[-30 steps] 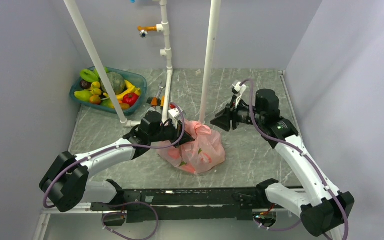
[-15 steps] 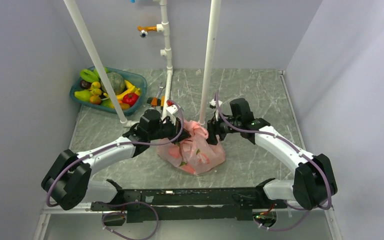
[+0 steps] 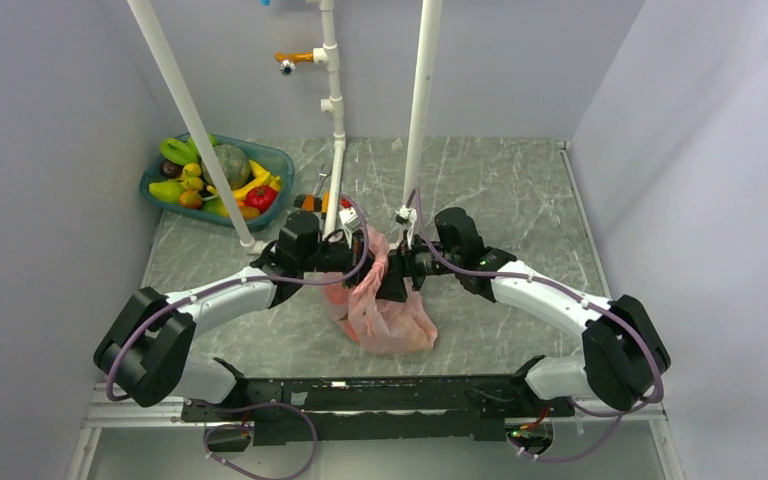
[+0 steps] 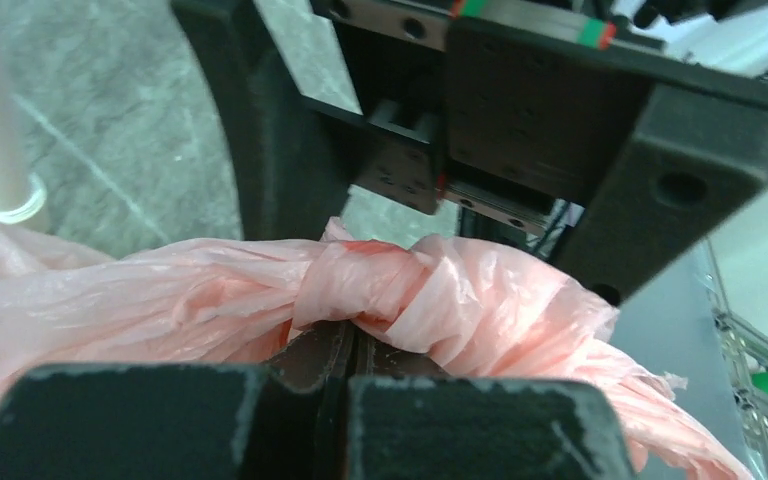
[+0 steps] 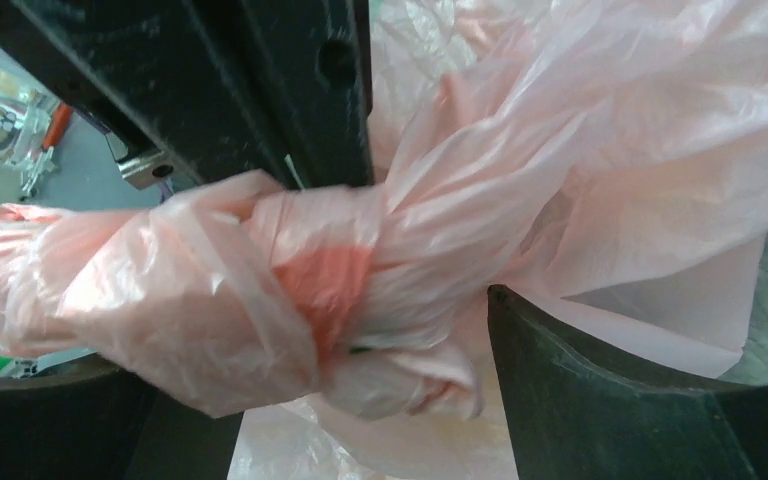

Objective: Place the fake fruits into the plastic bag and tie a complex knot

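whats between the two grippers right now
The bag's knot, a twist of bunched pink film. The top view shows it between the left gripper and right gripper; both wrist views show it close up.

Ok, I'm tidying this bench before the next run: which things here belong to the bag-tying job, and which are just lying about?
Job: thin translucent pink plastic bag; its tight twisted knot; left gripper and right gripper at it; glossy plastic fake fruits in the teal plastic basin.
Lying about: metal wrench and orange tool; white plastic pipes.
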You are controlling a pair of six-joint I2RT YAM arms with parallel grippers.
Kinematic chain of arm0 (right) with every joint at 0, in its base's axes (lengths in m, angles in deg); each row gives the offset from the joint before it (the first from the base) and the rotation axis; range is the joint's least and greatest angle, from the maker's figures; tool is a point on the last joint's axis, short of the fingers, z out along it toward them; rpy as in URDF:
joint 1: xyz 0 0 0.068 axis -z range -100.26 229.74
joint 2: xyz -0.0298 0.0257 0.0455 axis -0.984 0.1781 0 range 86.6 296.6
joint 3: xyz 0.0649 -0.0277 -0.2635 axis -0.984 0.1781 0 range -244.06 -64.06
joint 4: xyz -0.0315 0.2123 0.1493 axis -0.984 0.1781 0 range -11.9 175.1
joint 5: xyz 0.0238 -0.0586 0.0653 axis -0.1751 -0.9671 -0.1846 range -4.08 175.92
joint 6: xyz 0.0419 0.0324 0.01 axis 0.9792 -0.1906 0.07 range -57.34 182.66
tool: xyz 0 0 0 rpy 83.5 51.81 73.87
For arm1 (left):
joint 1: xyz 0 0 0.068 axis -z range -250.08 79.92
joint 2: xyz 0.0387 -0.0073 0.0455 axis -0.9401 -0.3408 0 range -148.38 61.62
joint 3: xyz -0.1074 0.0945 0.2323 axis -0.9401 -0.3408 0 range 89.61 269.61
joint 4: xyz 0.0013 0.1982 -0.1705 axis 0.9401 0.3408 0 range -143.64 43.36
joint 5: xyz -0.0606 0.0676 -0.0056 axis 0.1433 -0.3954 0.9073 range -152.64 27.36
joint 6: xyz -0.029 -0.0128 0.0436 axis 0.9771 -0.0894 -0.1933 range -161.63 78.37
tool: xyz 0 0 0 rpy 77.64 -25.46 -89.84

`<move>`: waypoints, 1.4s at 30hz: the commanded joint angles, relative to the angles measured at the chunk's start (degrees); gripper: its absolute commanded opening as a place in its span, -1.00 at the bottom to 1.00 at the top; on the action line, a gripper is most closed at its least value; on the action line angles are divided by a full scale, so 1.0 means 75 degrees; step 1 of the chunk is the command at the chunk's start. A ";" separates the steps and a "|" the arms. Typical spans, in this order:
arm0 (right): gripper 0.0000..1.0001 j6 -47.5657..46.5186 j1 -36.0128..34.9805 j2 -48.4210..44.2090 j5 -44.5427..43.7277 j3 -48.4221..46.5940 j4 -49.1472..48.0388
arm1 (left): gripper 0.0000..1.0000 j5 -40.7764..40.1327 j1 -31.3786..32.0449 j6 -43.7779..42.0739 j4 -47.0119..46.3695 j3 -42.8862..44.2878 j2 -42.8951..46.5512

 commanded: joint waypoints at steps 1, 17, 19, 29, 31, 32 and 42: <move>0.70 0.0049 0.0165 -0.0512 -0.0243 -0.0367 -0.0240 | -1.00 0.1436 0.0080 0.0129 -0.0736 -0.0190 0.0077; -0.15 -0.1549 0.1395 -0.1883 -0.0331 -0.0129 0.2027 | -1.00 0.1698 0.0076 -0.0024 -0.0556 -0.0112 -0.0161; -0.12 -0.1479 0.1380 -0.1663 -0.0138 -0.0112 0.1664 | -1.00 0.1715 0.0088 0.0027 -0.0625 -0.0095 -0.0238; 0.74 -0.0783 0.0123 -0.1119 -0.0044 -0.0133 0.0657 | -1.00 0.1510 0.0117 0.0562 -0.1343 0.0349 -0.0871; 0.75 -0.0505 -0.0067 -0.0875 -0.0362 -0.0144 0.0297 | -1.00 0.1666 0.0137 0.0910 -0.1922 0.0416 -0.1050; 0.75 -0.0312 -0.0100 -0.0734 -0.0472 -0.0134 -0.0017 | -1.00 0.1776 0.0150 0.1045 -0.2131 0.0439 -0.1109; 0.72 0.0080 -0.0340 -0.0252 -0.0569 -0.0573 -0.0836 | -1.00 0.2748 0.0152 0.0875 -0.2314 0.0350 -0.1002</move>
